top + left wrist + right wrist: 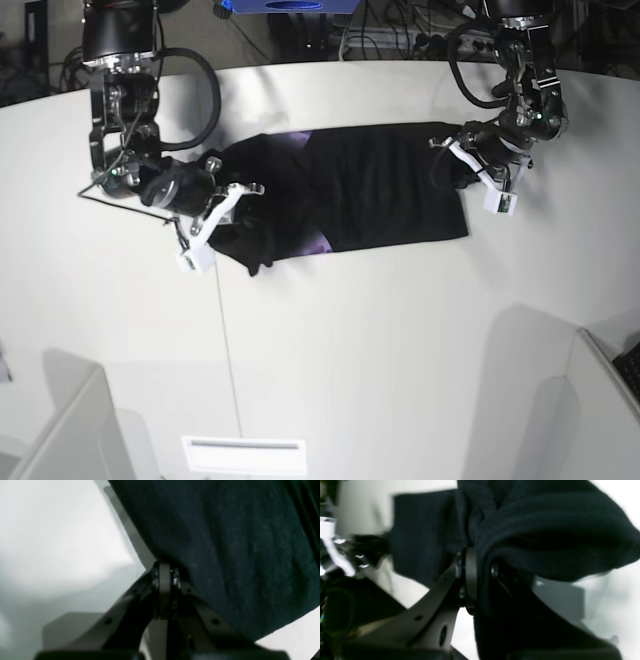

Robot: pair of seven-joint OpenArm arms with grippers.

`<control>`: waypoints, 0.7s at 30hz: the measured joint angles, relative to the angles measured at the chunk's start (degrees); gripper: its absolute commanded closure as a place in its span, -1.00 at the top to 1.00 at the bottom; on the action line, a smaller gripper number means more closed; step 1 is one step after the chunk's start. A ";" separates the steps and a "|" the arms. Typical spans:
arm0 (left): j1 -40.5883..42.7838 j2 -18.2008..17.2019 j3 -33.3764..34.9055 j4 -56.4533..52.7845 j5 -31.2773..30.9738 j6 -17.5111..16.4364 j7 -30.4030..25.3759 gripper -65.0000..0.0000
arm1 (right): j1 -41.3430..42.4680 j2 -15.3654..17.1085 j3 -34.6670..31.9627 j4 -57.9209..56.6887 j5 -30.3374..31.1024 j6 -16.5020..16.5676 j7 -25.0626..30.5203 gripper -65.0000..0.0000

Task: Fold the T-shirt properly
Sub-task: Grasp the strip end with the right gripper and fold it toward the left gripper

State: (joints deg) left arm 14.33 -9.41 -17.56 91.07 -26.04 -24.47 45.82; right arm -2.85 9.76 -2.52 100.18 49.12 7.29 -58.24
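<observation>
Item: large black short-sleeved cloth T-shirt (350, 195), lying as a long band across the far half of the rounded white table (400, 350), from 9 to 3 o'clock, a little purple print showing along its near edge.

Left gripper (462, 168): I am seeing its jaws fully closed, pinching the shirt's edge at the 3 o'clock end.

Right gripper (232, 200): jaws nearly closed, with a thick bunched fold of cloth clamped between them at the 9 o'clock end.

Step in hand, as I judge it: carrying the 9 o'clock end inward for a fold. I am aiming to keep the left arm nearly still, holding its end, while the right arm is bringing the bunched end over.

Surroundings: cables (400, 40) beyond the table at 12 o'clock. A white slotted plate (243, 455) at 6 o'clock. Nothing is blocking the fold path.
</observation>
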 measured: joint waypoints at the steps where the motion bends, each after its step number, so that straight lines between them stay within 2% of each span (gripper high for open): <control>1: 0.00 -0.13 0.02 0.00 -0.04 0.00 0.00 -1.00 | 0.07 -0.61 0.09 0.04 -0.11 0.00 -0.33 -1.00; 4: 0.13 -0.68 0.02 0.00 -0.15 -0.17 0.04 -1.00 | -0.09 -2.82 0.26 1.25 -1.42 -0.13 -2.82 -1.00; 9: 0.13 -0.76 0.02 0.00 -0.15 -0.20 0.04 -1.00 | -0.07 -6.84 0.24 5.20 -0.22 -0.24 -4.83 -1.00; 13: 0.15 -1.44 0.07 -0.02 -0.17 -0.59 0.33 -1.00 | -1.22 -8.72 -0.09 5.25 -0.94 -0.24 -5.01 -1.00; 17: 1.20 -1.81 -1.31 0.31 -0.50 -0.63 0.07 -1.00 | -1.14 -9.16 -3.96 5.25 -0.94 -0.24 -4.79 -1.00; 21: 2.12 -2.54 -4.00 1.40 0.55 -0.22 1.31 -1.00 | -1.16 -10.88 -7.04 5.18 -0.87 -0.44 -1.81 -1.00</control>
State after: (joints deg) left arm 16.45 -11.94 -21.56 92.47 -25.50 -24.69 47.13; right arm -4.01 -1.13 -9.56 105.36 48.25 6.85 -60.05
